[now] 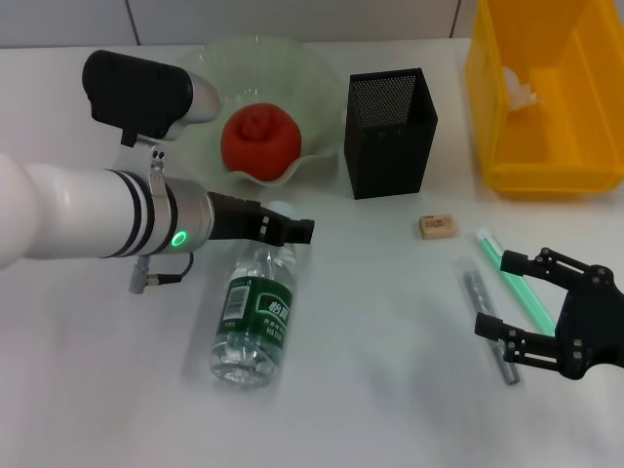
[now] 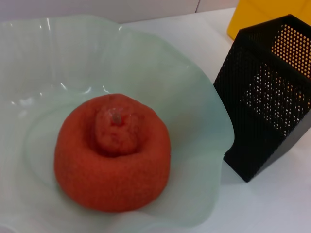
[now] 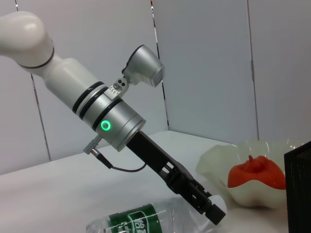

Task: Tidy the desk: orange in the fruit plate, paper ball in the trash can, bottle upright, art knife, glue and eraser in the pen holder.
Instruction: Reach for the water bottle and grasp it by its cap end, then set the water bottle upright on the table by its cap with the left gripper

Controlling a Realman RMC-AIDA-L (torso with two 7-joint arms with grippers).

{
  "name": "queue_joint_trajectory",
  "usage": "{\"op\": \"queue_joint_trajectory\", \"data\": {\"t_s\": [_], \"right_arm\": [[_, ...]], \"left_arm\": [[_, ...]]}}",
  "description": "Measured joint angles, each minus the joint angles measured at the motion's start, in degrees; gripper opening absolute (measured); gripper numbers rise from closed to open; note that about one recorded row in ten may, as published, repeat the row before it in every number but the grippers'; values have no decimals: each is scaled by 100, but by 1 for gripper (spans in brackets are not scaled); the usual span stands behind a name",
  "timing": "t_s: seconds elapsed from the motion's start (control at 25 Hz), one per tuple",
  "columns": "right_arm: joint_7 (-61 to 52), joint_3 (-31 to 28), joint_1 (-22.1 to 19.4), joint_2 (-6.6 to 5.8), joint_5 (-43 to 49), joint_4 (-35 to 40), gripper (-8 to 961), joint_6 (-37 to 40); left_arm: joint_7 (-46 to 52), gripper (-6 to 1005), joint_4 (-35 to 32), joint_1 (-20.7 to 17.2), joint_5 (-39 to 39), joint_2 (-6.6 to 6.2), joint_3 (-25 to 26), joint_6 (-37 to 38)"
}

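The orange (image 1: 258, 139) sits in the pale-green fruit plate (image 1: 292, 68); both fill the left wrist view, orange (image 2: 112, 153) and plate (image 2: 194, 97). The bottle (image 1: 255, 312) lies on its side in front of the plate. My left gripper (image 1: 292, 230) hovers just over its cap end; it also shows in the right wrist view (image 3: 209, 206). The paper ball (image 1: 517, 88) is in the yellow trash can (image 1: 546, 166). The eraser (image 1: 438, 226) lies in front of the black pen holder (image 1: 390, 132). My right gripper (image 1: 505, 297) is open, its fingers above a green stick (image 1: 515, 278) and a grey stick (image 1: 486, 317).
The pen holder stands between the plate and the trash can. White table surface lies in front of the bottle and between the bottle and the two sticks. The left arm's white forearm (image 1: 68, 214) crosses the left side above the table.
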State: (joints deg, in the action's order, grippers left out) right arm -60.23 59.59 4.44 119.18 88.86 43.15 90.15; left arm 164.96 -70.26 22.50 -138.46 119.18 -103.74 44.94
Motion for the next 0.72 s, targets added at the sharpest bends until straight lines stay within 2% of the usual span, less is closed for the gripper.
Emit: {"op": "queue_joint_trajectory", "data": {"t_s": [0.08, 0.52, 0.6, 0.72], "right_arm": [[-7, 0, 0, 0, 0, 0, 826, 0], [-111, 0, 0, 0, 1, 0, 826, 7], [-163, 0, 1, -2, 4, 0, 826, 19], [-197, 0, 2, -6, 5, 0, 826, 44]], "left_arm": [[0, 833, 6, 6, -8, 0, -15, -1], [-74, 652, 237, 230, -66, -24, 6, 124], [-108, 473, 258, 293, -76, -26, -18, 225], [-187, 471, 81, 242, -80, -29, -34, 300]]}}
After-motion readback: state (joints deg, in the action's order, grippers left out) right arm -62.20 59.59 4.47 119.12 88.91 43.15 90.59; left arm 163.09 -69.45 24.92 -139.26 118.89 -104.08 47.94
